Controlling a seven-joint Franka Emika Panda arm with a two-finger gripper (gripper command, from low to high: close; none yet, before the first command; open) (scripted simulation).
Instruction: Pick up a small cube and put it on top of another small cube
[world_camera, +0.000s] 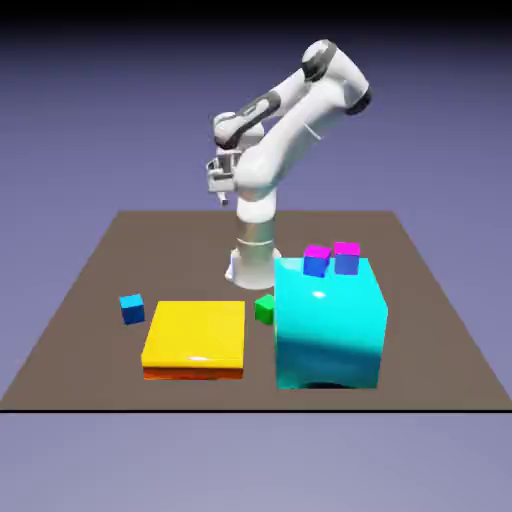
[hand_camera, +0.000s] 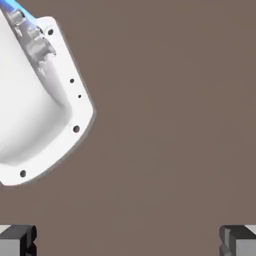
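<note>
Blue cube (world_camera: 132, 308): sits alone on the brown table (world_camera: 90, 270) at the exterior view's left, just left of the yellow slab; lighter top face bare, nothing on it. This is the stacking target.
Yellow slab (world_camera: 195, 337): flat, low, with an orange underside, between the blue cube and the green cube; near front of the table.
Gripper (world_camera: 221, 190): high above the table near the robot's base (world_camera: 252, 262), well apart from every cube. In the hand view the two grey fingertips (hand_camera: 17, 239) stand at opposite bottom corners with only bare table between them, so the jaws are spread wide and hold nothing.
Green cube (world_camera: 264, 309): on the table, tucked in the narrow gap between the yellow slab and the big cyan block, partly hidden by the block; whether it touches either one cannot be told.
Cyan block (world_camera: 329, 325): tall, glossy, at the right; two blue cubes with magenta tops (world_camera: 332, 257) rest on its far top edge.
Step in hand: reach for the green cube, not yet begun.
Doing it well: come straight down from above, and turn the fingers so they drop along the free near and far faces, not into the slab or block.
</note>
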